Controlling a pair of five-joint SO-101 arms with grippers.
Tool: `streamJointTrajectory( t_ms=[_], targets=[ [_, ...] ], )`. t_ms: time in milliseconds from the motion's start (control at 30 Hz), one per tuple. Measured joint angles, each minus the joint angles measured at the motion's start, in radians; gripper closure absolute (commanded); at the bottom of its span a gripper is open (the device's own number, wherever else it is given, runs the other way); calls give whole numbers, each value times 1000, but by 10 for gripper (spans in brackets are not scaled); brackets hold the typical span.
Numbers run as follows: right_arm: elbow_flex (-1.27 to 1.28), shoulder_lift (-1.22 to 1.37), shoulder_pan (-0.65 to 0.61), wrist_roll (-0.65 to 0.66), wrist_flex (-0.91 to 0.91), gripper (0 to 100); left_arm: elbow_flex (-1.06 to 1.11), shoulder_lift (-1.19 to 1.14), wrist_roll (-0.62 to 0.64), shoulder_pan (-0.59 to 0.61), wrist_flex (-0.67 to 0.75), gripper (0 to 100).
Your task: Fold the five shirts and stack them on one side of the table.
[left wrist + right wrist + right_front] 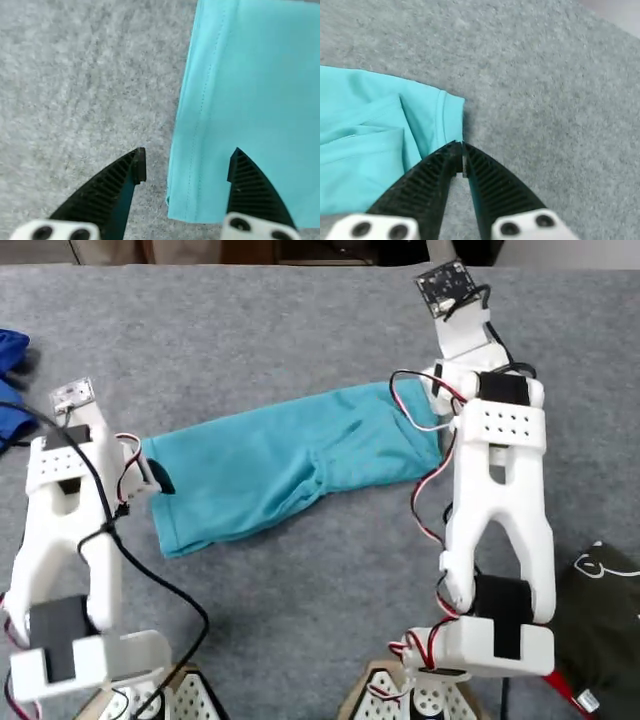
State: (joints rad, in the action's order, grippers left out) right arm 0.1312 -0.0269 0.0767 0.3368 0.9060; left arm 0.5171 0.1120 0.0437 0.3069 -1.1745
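Observation:
A teal shirt (290,465) lies folded into a long strip across the middle of the grey table. My left gripper (156,476) is at the strip's left end. In the left wrist view it (189,162) is open and straddles the shirt's hemmed edge (240,100), one finger over bare table and the other over the cloth. My right gripper (440,432) is at the strip's right end. In the right wrist view it (460,149) is shut at the shirt's edge (375,150) beside the sleeve hem, with a sliver of teal showing between the jaws.
A blue cloth (10,365) lies at the far left edge of the table. A dark garment (600,620) with a white print lies at the lower right beside the right arm's base. Grey table (260,330) stretches behind the shirt.

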Motion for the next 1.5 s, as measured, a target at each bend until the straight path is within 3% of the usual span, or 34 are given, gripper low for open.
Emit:
streamJointTrajectory(
  t_ms=[233, 367, 867, 1033, 1333, 1500],
  targets=[
    [0, 0, 3, 0, -9, 993, -46, -209, 2, 5, 84, 729],
    [6, 0, 3, 0, -25, 993, -80, -279, 2, 8, 106, 795],
    [25, 0, 114, 0, -92, 993, -120, -292, -2, 2, 124, 979],
    [25, 0, 149, 0, -106, 993, -120, -293, -2, 2, 152, 980],
    [25, 0, 344, 0, -221, 993, -120, -293, -2, 3, 150, 980],
    [25, 0, 437, -2, -239, 993, -210, -296, -2, 5, 58, 980]
  ],
)
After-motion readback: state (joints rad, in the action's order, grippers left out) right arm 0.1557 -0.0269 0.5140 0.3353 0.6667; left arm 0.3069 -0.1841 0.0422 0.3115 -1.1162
